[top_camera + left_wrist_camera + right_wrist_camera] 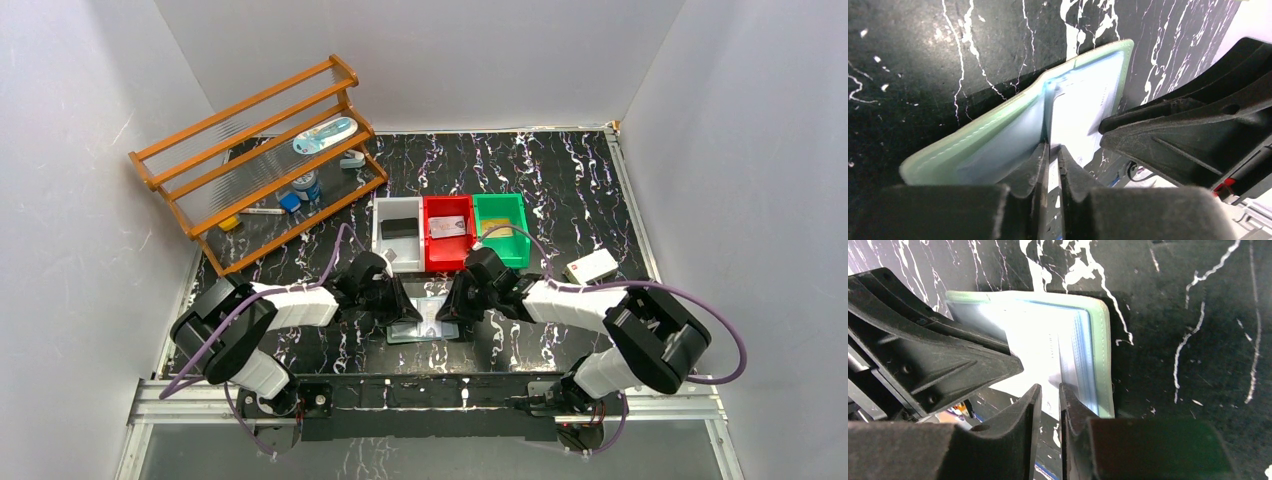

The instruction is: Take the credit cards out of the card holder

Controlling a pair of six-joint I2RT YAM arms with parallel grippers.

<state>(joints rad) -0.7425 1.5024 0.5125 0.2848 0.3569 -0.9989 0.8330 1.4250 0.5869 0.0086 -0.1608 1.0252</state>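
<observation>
Left end effector (pixel 1053 155) sits over the middle of the card holder (pixel 973 145), jaws almost together by a clear pocket (pixel 1008 145); whether it clamps, I cannot tell. Beneath both, the holder lies spread on the tabletop (pixel 913 60). Right end effector (pixel 1048 395), jaws part open, meets a pale credit card (pixel 1038 350) jutting out; grip unclear. Likely step: extracting that card, needing a pinned holder and straight pull. Only the top view shows bins (pixel 447 264) beyond.
</observation>
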